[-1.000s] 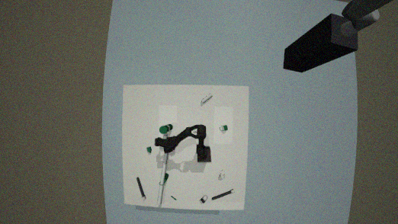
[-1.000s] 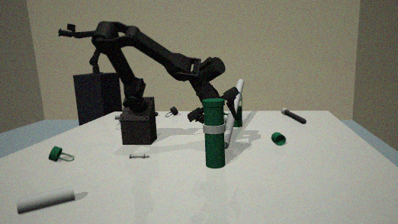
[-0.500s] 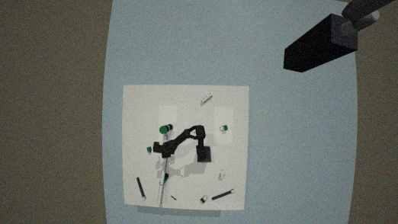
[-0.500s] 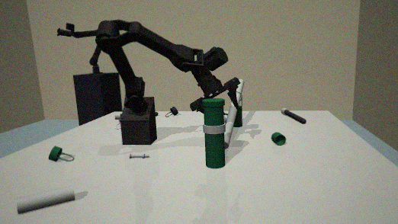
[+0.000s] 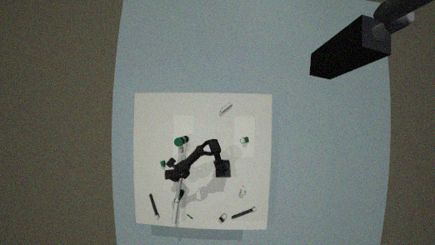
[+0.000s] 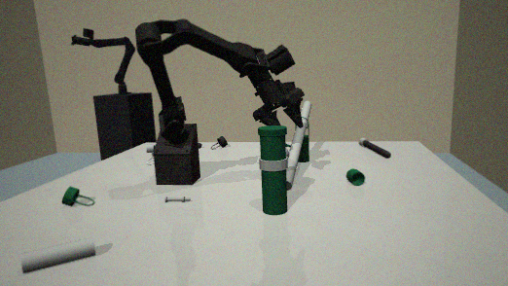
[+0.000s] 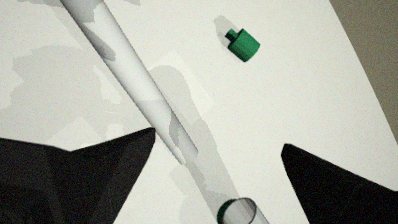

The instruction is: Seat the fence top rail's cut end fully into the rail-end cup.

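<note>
The big green post (image 5: 179, 142) (image 6: 274, 195) stands upright. Its grey brace band (image 6: 273, 164) sits partway down, clearly below the post cap (image 6: 272, 130). The white rail (image 5: 177, 210) (image 6: 297, 146) (image 7: 125, 70) slopes, high at the far end, with its lower end beside the post in the exterior view. An open hollow cylinder (image 7: 246, 212), apparently the rail-end cup, is in the wrist view; the rail's end lies apart from its mouth. My gripper (image 6: 288, 123) (image 7: 218, 141) is wide open and empty. Its left fingertip appears beside the rail; contact cannot be told.
The small green post (image 5: 181, 194) (image 6: 305, 148) stands behind, beside the rail. A loose green cup-shaped part (image 5: 162, 163) (image 6: 355, 176) (image 7: 244, 46) lies near the big post. Another green cap (image 5: 244, 140) (image 6: 71, 196), a bolt (image 6: 177, 199) and dark rods (image 5: 154, 206) (image 5: 243, 212) lie around the table.
</note>
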